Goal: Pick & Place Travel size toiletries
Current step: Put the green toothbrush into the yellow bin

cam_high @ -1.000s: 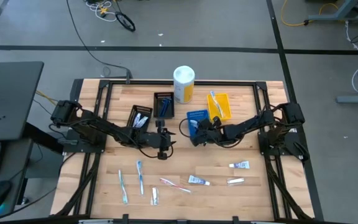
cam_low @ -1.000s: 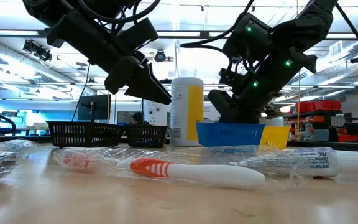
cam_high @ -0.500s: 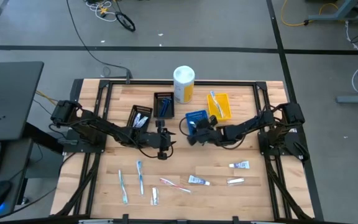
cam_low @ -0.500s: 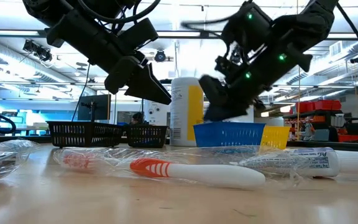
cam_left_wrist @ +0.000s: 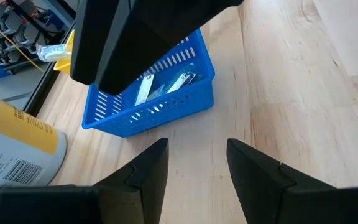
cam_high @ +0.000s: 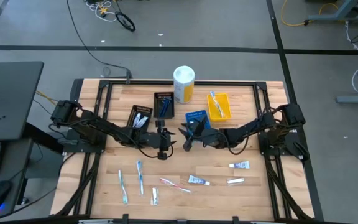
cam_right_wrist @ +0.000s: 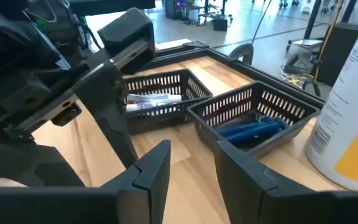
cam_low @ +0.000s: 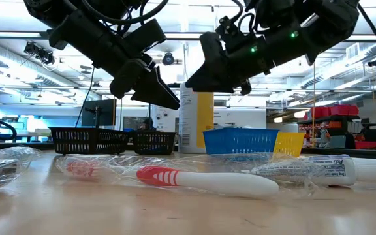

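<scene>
Wrapped toiletries lie flat on the table's near half: toothbrushes (cam_high: 140, 176) (cam_high: 174, 185) and small tubes (cam_high: 199, 180) (cam_high: 239, 165). In the low view an orange-headed toothbrush (cam_low: 207, 181) and a tube (cam_low: 338, 170) lie closest. My left gripper (cam_high: 166, 142) (cam_left_wrist: 197, 162) hovers open and empty at mid-table, left of the blue tray (cam_left_wrist: 154, 99). My right gripper (cam_high: 186, 135) (cam_right_wrist: 191, 168) hangs open and empty just in front of the blue tray (cam_high: 196, 118), fingers pointing toward the black trays (cam_right_wrist: 253, 115).
Along the far half stand two black trays (cam_high: 140, 117) (cam_high: 163, 104), the second holding dark blue razors, a yellow tray (cam_high: 219, 106) with a toothbrush, and a white-and-yellow canister (cam_high: 183, 84). The blue tray holds wrapped items. The two grippers sit close together.
My right gripper has risen out of the blue tray and swung toward the table's left, ending above the table beside my left gripper. My left arm has kept still. The toiletries on the table have not moved.
</scene>
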`<action>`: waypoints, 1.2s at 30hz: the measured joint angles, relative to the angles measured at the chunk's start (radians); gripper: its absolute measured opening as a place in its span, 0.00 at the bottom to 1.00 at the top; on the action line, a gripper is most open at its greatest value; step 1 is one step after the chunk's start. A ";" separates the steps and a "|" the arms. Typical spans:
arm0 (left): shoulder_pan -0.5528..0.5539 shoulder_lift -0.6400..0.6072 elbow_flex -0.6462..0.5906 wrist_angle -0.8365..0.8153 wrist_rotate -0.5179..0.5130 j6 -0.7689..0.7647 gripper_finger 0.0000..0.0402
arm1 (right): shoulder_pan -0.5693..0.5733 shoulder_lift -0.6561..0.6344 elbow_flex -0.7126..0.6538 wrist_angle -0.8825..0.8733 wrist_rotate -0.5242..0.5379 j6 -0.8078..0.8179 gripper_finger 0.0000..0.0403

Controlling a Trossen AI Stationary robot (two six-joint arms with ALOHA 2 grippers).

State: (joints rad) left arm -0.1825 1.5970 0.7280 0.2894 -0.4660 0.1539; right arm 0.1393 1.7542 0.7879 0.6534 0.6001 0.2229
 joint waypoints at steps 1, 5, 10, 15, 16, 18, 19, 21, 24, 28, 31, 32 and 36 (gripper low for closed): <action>0.000 0.000 0.000 0.000 0.000 0.000 0.43 | 0.000 0.000 0.000 0.000 0.000 0.003 0.34; 0.000 0.000 0.000 0.000 0.000 0.000 0.43 | -0.001 0.000 0.000 -0.017 0.000 0.012 0.34; 0.000 0.000 0.000 0.000 0.000 0.000 0.43 | 0.000 0.000 0.000 -0.056 0.000 -0.007 0.34; 0.000 0.000 0.000 0.000 0.000 0.000 0.42 | -0.001 0.000 0.000 -0.147 0.000 -0.021 0.34; 0.000 0.000 0.000 0.000 0.000 0.000 0.42 | 0.000 0.000 0.000 -0.179 -0.001 -0.023 0.34; 0.000 0.000 0.000 0.000 0.000 0.000 0.42 | 0.001 0.000 0.000 -0.225 -0.003 -0.021 0.34; 0.000 0.000 0.000 0.000 0.000 0.000 0.42 | 0.001 0.000 0.000 -0.244 -0.006 -0.012 0.34; 0.000 0.000 0.000 0.000 0.000 0.000 0.42 | 0.001 0.000 0.000 -0.264 -0.031 0.018 0.34; 0.000 0.000 0.000 0.000 0.000 0.000 0.42 | 0.001 0.000 0.000 -0.231 -0.082 0.025 0.34; 0.000 0.000 0.000 0.001 0.000 0.000 0.42 | 0.001 0.000 0.000 -0.161 -0.106 0.000 0.34; 0.000 0.000 0.000 0.030 0.002 0.006 0.42 | 0.001 0.000 0.000 -0.133 -0.106 -0.030 0.34; 0.002 0.000 0.000 0.052 0.008 0.026 0.42 | 0.001 0.000 0.000 -0.131 -0.106 -0.038 0.34; 0.005 0.000 0.000 0.073 0.013 -0.028 0.42 | -0.001 0.000 0.000 -0.132 -0.106 -0.048 0.34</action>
State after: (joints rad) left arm -0.1776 1.5974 0.7276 0.3628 -0.4529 0.1257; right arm 0.1387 1.7546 0.7879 0.5209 0.4946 0.1753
